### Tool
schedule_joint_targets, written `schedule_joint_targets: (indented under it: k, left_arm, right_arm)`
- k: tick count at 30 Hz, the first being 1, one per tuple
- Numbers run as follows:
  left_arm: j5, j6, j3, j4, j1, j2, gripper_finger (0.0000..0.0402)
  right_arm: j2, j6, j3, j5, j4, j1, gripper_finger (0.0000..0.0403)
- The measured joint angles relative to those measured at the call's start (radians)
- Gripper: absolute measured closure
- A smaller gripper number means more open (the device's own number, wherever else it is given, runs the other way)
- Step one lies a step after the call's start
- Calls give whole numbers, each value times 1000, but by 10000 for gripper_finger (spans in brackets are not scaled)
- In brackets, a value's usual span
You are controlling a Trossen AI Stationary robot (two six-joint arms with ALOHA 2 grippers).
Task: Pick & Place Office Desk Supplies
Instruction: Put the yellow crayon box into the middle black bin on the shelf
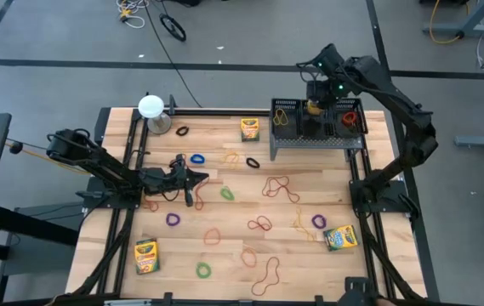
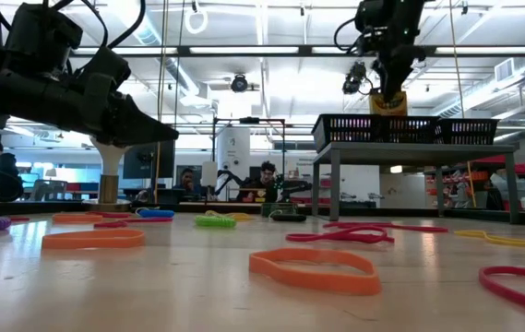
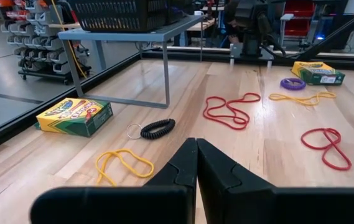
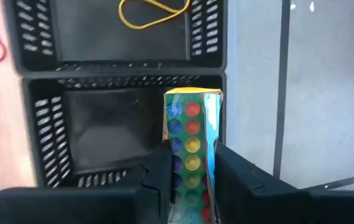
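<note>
**Over the rack: crayon box pinched above the middle bin**

Above the black wire-mesh rack at the table's far edge, the right gripper hung with its fingers clamped on an upright crayon box, right over the middle compartment! One yellow rubber band lay in the neighbouring compartment. Out over the table's left side, the left gripper waited, fingers pressed together and empty. Other crayon boxes and bands lay scattered on the table.

Coloured rubber-band loops lie scattered flat across the surface. Three crayon boxes lie flat. A fourth crayon box stands upright, clamped in the right tool over the rack.
</note>
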Motion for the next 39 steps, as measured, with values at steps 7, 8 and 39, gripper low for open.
schedule_joint_targets:
  k: [7, 8, 39]
  left_arm:
    - [22, -19, 0, -8, 0, 0, 392]
    - [25, -20, 0, -8, 0, 0, 392]
    - [27, -18, 0, -9, 0, 0, 392]
  right_arm:
    - [0, -25, -56, 0, 61, 0, 309]
    - [0, -25, -62, 0, 67, 0, 309]
    - [6, -23, -86, 72, 112, 0, 280]
